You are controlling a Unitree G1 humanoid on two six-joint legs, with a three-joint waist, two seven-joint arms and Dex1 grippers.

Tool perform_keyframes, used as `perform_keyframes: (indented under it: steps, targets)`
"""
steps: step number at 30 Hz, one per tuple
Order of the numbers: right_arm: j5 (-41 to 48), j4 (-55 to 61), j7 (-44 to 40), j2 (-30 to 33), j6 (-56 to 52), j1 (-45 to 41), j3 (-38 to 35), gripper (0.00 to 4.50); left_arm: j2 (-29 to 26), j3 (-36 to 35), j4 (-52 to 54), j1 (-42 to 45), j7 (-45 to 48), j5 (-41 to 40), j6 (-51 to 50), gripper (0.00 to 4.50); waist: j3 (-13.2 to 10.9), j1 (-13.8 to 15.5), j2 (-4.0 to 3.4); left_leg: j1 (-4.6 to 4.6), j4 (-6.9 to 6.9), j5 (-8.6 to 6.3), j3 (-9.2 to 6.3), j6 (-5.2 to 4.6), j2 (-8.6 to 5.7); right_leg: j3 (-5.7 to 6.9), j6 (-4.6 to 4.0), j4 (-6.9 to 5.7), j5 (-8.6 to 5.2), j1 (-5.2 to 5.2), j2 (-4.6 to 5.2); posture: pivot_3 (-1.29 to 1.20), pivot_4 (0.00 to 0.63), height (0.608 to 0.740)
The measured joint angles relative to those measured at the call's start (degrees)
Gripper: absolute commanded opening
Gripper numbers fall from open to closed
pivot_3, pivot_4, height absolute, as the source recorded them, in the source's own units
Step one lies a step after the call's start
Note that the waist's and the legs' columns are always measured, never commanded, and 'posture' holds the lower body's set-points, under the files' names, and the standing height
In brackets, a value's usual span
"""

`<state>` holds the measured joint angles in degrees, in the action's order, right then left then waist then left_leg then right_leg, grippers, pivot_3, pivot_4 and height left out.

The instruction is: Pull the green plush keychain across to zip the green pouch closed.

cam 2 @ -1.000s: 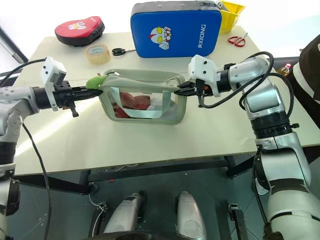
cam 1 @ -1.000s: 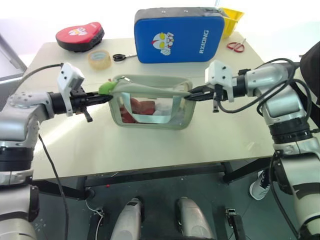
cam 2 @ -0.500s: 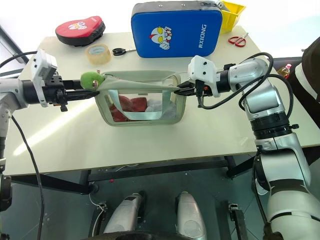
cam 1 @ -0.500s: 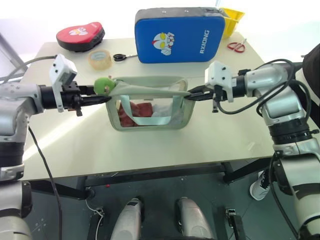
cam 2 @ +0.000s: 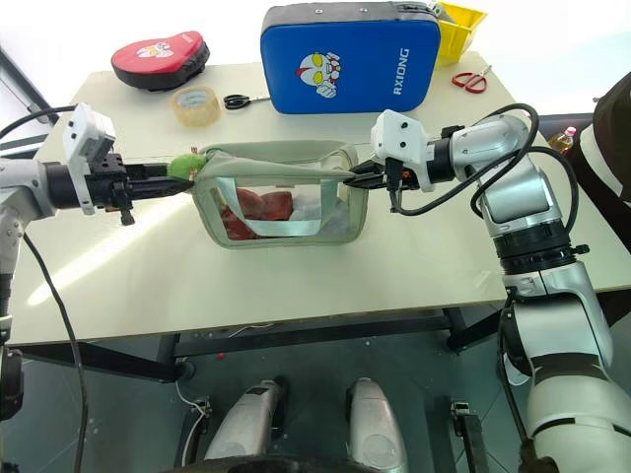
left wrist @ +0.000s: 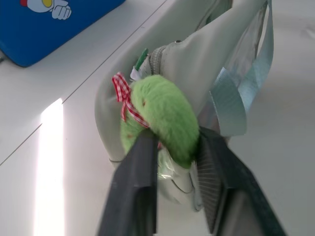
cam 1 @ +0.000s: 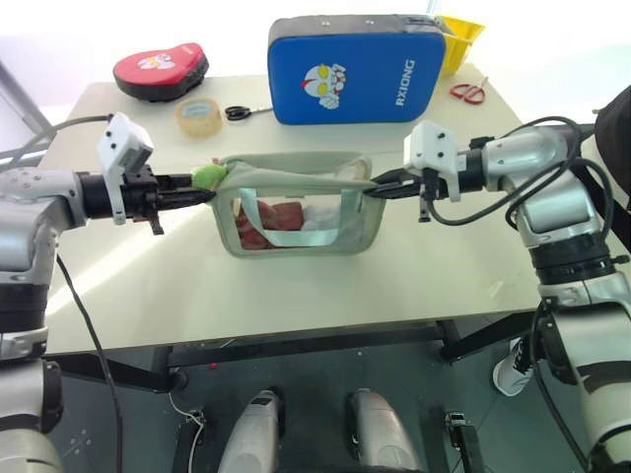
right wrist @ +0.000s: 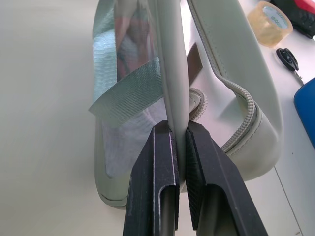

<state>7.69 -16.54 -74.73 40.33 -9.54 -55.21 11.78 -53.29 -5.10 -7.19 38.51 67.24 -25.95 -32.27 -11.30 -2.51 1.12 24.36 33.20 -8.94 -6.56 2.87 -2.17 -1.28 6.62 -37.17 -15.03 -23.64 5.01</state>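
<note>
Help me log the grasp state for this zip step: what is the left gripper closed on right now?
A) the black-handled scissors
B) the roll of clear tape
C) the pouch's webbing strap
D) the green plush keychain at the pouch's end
D: in the left wrist view the left gripper pinches the green plush keychain at the end of the green pouch, whose other end the right gripper clamps.

- The green pouch [cam 1: 296, 209] is a pale sage, boxy toiletry bag with clear side windows and a webbing strap; red and white contents show through. It stands upright mid-surface, its top fabric stretched taut between its two ends.
- The green plush keychain [left wrist: 165, 115] is a fuzzy lime blob with a red-checked ribbon, at the pouch's left end by the zipper.
</note>
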Motion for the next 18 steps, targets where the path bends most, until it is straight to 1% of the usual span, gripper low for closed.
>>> perform_keyframes:
  steps: [9,14,18]
  targets:
    - [-0.1,-0.6,0.0,0.0,0.2,0.0,0.0,0.00,-0.1,-0.3,-0.7,2.3,-0.1,0.3,-0.7,0.08,0.0,0.0,0.00,0.00,0.00,0.00,0.00,0.00,0.00,0.00,0.00,-0.01,0.00,0.00,0.00,0.00,0.150,0.740]
    - [-0.2,-0.8,0.0,0.0,0.4,-0.1,0.0,0.00,-0.1,-0.2,-0.9,2.5,-0.4,1.8,1.7,0.08,0.0,0.0,0.00,0.00,0.00,0.00,0.00,0.00,0.00,0.00,0.00,0.00,0.00,0.00,-0.01,0.00,0.150,0.740]
    - [-0.2,-1.3,0.1,-0.1,0.5,-0.5,0.0,0.00,1.4,0.6,-1.5,6.9,-1.0,3.0,3.1,0.08,0.0,0.2,0.01,0.01,0.04,0.00,-0.02,0.00,-0.03,0.03,0.01,0.01,0.00,0.04,0.01,0.00,0.150,0.740]
